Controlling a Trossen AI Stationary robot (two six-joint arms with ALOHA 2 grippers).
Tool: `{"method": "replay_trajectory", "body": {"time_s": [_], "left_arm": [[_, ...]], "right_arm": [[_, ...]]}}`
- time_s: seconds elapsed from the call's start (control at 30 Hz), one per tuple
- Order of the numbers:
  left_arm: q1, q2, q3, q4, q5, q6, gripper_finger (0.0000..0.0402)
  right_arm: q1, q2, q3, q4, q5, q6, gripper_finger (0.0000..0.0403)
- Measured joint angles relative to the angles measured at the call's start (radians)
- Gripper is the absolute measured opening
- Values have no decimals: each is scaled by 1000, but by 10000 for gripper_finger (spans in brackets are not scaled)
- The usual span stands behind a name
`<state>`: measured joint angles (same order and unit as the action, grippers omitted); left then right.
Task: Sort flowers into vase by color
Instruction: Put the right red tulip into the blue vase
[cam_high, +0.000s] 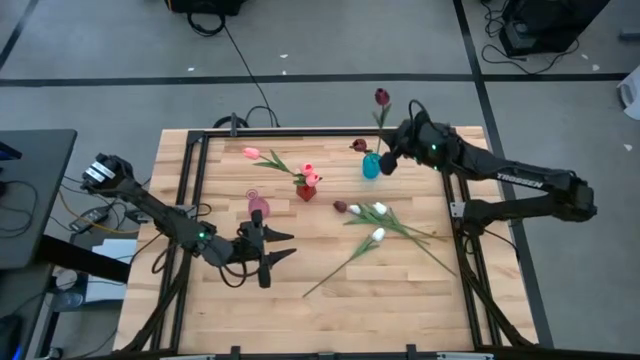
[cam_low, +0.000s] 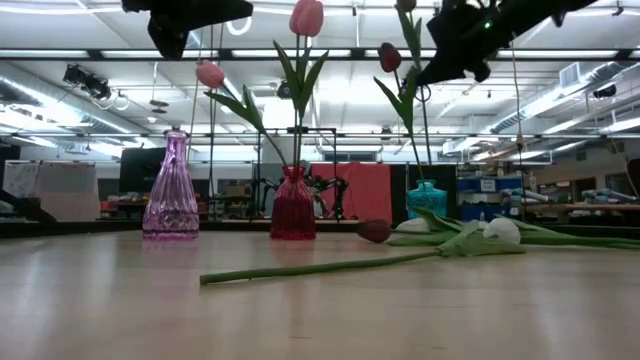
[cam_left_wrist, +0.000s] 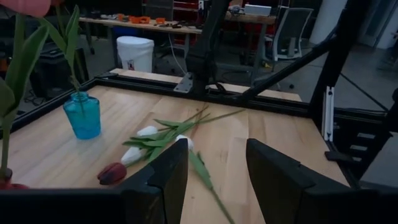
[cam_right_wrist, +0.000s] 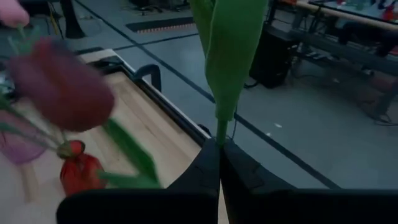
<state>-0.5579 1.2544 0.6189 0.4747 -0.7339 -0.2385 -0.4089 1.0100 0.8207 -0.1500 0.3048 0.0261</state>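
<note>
My right gripper (cam_high: 388, 162) (cam_right_wrist: 219, 149) is shut on a dark maroon tulip (cam_high: 381, 97) standing upright over the blue vase (cam_high: 371, 165) (cam_low: 427, 197); a second maroon tulip (cam_low: 389, 57) stands in that vase. Three pink tulips (cam_high: 250, 153) (cam_low: 306, 17) stand in the red vase (cam_high: 306, 190). The purple vase (cam_high: 258, 207) (cam_low: 171, 190) holds none that I can see. One maroon tulip (cam_high: 340, 207) and white ones (cam_high: 379, 208) (cam_left_wrist: 146, 132) lie on the table. My left gripper (cam_high: 282, 250) (cam_left_wrist: 217, 168) hovers open, left of the loose flowers. My right gripper pinches the maroon tulip's green stem (cam_right_wrist: 221, 127), just below a leaf, between its two fingers. The fingers (cam_low: 447, 62) come level from the table's right side and lie across the stem. The tulip stays upright, with its lower stem (cam_low: 424, 150) running down to the blue vase's mouth.
A black frame rail (cam_high: 200, 190) runs along the table's left, far and right sides. The three vases stand in a row across the table's far half. Bare wood (cam_high: 330, 315) lies along the near edge. Beyond the table are cables on the floor and room furniture.
</note>
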Motion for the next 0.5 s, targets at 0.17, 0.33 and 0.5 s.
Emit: {"method": "replay_trajectory", "body": {"time_s": [0.17,0.33,0.5], "left_arm": [[-1,-6,0,-7,1,-2,168],[-2,-7,0,-33,1,-27,168],[-8,-6,0,-40,2,-28,168]], "right_arm": [[-80,68,0,61,-100,-3,12],[-114,133,0,58,-116,-11,12],[-115,158,0,63,-117,-19,12]]}}
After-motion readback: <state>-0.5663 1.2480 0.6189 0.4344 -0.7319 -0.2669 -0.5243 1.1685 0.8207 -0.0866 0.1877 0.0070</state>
